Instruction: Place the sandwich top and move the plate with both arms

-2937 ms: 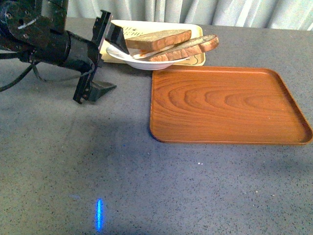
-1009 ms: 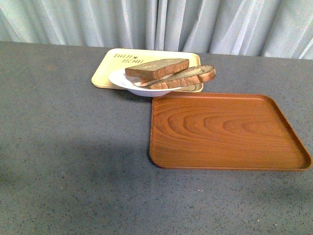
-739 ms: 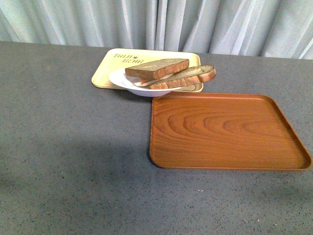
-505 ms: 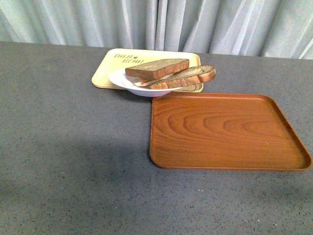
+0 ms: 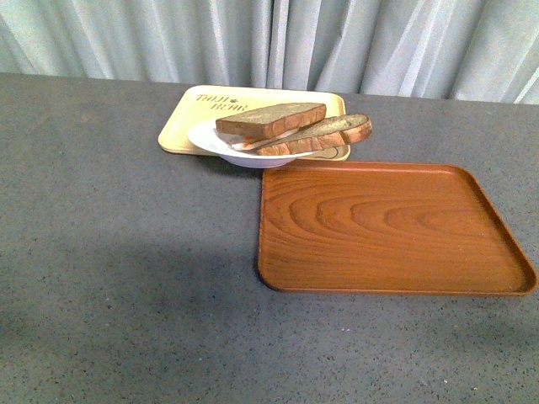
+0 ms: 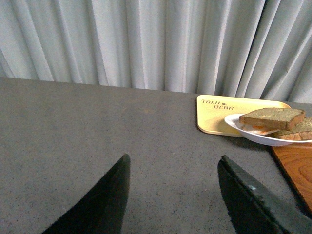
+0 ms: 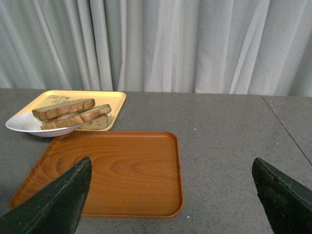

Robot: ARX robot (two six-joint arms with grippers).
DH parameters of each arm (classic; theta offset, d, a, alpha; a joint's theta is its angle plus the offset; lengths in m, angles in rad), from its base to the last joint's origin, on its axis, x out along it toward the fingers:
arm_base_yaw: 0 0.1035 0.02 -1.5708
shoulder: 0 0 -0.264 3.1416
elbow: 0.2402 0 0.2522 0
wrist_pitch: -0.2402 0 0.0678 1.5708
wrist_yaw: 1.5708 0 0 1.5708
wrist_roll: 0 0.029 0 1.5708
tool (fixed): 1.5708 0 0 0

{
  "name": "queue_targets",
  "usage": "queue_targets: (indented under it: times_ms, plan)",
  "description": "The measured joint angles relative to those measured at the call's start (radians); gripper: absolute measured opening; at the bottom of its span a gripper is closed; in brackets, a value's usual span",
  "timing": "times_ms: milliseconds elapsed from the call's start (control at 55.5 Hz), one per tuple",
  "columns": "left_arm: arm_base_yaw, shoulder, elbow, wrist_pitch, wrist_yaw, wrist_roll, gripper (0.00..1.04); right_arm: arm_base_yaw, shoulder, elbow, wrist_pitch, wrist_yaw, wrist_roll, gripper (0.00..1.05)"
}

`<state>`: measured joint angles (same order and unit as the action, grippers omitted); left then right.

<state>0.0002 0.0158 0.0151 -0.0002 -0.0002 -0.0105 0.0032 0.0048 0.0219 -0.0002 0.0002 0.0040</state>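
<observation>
The thick, squarish brown bread slice, the sandwich top (image 5: 271,119), lies on the round white plate (image 5: 210,137), its long axis running left to right in the front view, leaning over the domed-end slice (image 5: 324,133) beside it. The plate straddles the near edge of the yellow bear-print tray (image 5: 194,114), close to the brown wooden tray (image 5: 387,227). Left gripper (image 6: 173,195) hangs over bare grey table (image 5: 118,269), jaws spread wide. Right gripper (image 7: 170,200), jaws wide apart, holds nothing above the wooden tray.
</observation>
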Motion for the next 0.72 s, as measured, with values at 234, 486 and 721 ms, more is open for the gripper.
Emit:
queue_targets:
  times_ms: [234, 486, 721]
  plan:
    - [0.000, 0.000, 0.000, 0.000, 0.000, 0.000, 0.97, 0.000, 0.000, 0.000, 0.000, 0.000, 0.000, 0.96]
    - [0.000, 0.000, 0.000, 0.000, 0.000, 0.002, 0.96, 0.000, 0.000, 0.000, 0.000, 0.000, 0.000, 0.96]
    - [0.000, 0.000, 0.000, 0.000, 0.000, 0.002, 0.96, 0.000, 0.000, 0.000, 0.000, 0.000, 0.000, 0.96]
